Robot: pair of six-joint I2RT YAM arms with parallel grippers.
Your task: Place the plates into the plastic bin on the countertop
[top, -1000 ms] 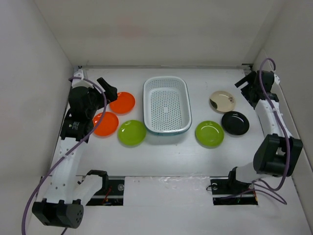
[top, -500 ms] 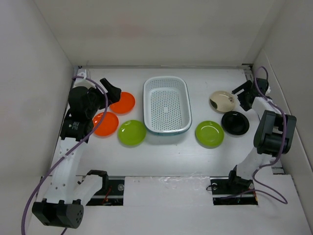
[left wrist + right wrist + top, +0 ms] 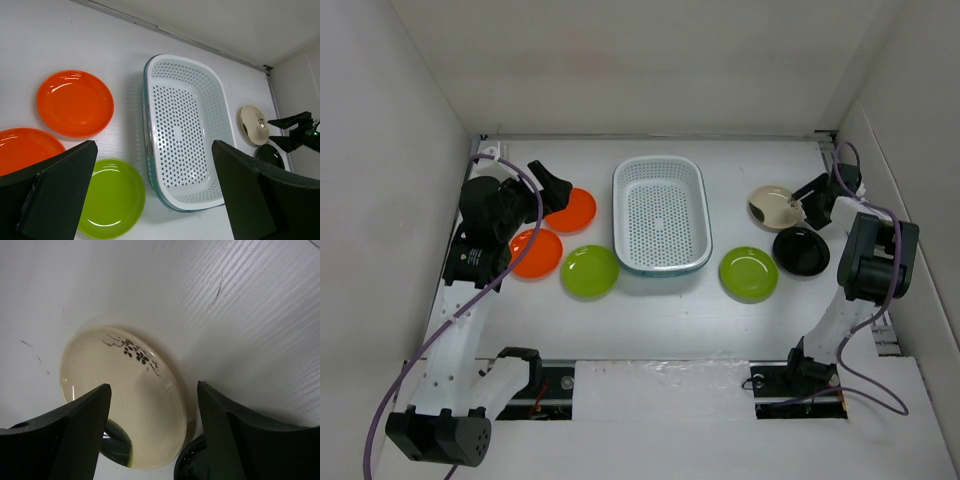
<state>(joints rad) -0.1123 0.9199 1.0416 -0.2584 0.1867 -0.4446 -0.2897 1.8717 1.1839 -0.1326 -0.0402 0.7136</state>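
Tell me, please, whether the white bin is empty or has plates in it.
Empty. The bin shows a bare perforated bottom from above; the plates all sit outside it.

plastic bin (image 3: 661,215) open-topped — plates (image 3: 588,270) crowd both flanks.

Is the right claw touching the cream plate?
Cannot tell. In the right wrist view the right claw straddles the cream plate. One finger covers the rim, and the other looks slightly clear of it.
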